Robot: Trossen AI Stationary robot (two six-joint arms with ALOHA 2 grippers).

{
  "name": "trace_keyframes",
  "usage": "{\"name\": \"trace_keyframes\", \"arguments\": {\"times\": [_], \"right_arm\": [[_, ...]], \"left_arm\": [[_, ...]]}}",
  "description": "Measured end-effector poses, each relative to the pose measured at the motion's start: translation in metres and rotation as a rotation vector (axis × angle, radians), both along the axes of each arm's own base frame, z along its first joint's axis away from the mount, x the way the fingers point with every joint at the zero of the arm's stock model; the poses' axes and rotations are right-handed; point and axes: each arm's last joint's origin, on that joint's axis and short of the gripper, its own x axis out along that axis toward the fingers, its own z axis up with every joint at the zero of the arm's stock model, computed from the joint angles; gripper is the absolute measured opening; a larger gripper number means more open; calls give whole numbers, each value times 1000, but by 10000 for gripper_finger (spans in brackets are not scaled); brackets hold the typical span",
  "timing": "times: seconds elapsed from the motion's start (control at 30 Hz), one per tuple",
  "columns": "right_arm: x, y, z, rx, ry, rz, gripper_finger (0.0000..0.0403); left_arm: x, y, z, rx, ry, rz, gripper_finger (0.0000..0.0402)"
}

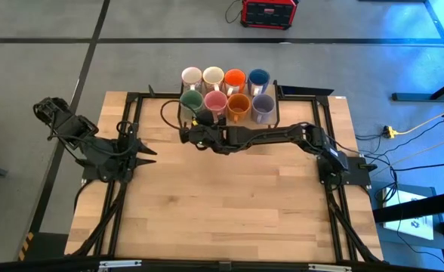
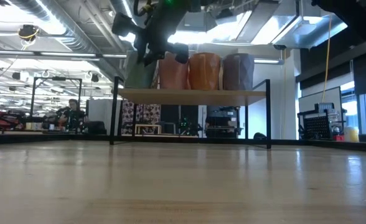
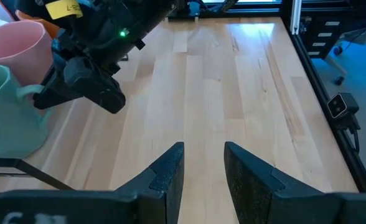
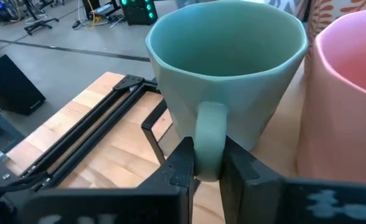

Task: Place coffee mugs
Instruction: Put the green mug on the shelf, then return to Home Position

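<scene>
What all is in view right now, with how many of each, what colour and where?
Mugs: eight, on a raised rack at the far edge of the table. Back row: two white, bright orange, blue. Front row: pale green, pink, amber orange, lavender-grey.
Rack: one, wooden shelf on black legs.
Table: one, light wood with black frame rails.
Red box: one, on the floor beyond the table.
Person: one, far back in the room.
Right gripper: its fingers on either side of the pale green mug's handle.
Left gripper: fingers apart, over the table's left side, holding nothing.
</scene>
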Motion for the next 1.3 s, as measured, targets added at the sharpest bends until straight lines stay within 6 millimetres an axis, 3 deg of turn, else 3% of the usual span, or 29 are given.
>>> {"name": "trace_keyframes", "arguments": {"times": [0.2, 0.67, 0.9, 1.3], "right_arm": [[0, 1, 0, -10, 4, -2, 43], [2, -2, 3, -10, -18, 28, 143], [2, -1, 5, -25, -2, 27, 145], [-3, 5, 32, -36, 57, 22, 145]], "left_arm": [[0, 0, 0, 0, 0, 0, 108], [0, 0, 0, -4, 4, -8, 108], [0, 0, 0, -4, 5, -9, 108], [0, 0, 0, 18, 6, -23, 108]]}}
